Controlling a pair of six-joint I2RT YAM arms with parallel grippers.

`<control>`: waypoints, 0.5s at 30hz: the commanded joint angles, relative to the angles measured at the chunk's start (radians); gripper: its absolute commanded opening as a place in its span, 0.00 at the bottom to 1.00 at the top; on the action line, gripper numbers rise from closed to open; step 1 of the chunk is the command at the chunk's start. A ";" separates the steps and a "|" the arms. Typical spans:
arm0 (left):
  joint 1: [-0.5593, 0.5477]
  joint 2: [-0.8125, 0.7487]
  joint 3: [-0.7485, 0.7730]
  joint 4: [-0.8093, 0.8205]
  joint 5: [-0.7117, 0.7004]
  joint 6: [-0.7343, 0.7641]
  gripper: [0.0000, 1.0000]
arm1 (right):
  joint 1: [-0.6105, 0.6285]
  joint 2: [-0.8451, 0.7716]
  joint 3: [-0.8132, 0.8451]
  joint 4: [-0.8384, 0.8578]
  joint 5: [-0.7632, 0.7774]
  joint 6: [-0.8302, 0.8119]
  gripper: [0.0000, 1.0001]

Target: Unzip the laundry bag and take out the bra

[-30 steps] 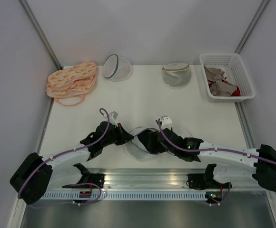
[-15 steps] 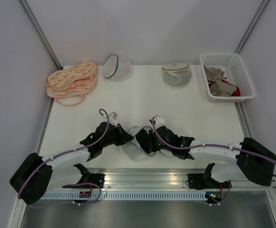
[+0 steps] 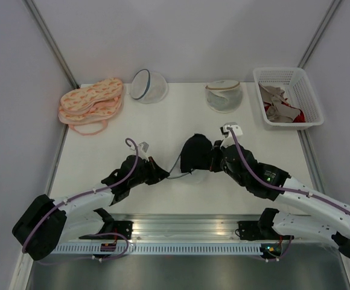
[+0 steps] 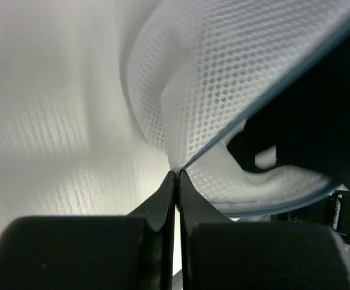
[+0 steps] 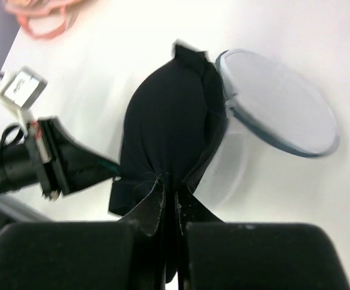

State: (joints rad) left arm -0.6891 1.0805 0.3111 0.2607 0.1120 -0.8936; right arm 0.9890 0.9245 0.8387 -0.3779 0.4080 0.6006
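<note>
Jaws closed on both sides: right gripper (image 5: 169, 182) grips the bra (image 5: 169, 115), left gripper (image 4: 176, 176) pinches the laundry bag (image 4: 211, 78) near the table's (image 3: 163, 124) front edge.

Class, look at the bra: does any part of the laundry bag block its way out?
Nothing visible does. The bra hangs from the right gripper, jaws shut on it, by the laundry bag, whose open rim the left gripper pinches.
</note>
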 commanded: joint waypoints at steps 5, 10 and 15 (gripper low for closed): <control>-0.004 0.016 0.003 0.000 0.002 -0.011 0.02 | -0.151 -0.045 0.106 0.037 0.043 -0.085 0.00; -0.004 0.018 0.008 -0.003 0.003 -0.010 0.02 | -0.233 -0.036 0.146 0.070 0.205 -0.071 0.00; -0.004 0.012 0.036 -0.034 0.017 0.002 0.02 | -0.413 0.086 0.247 0.106 0.269 -0.052 0.00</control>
State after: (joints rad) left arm -0.6899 1.0988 0.3119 0.2478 0.1131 -0.8932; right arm 0.6678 0.9607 1.0103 -0.3424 0.5976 0.5461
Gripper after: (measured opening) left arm 0.027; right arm 0.021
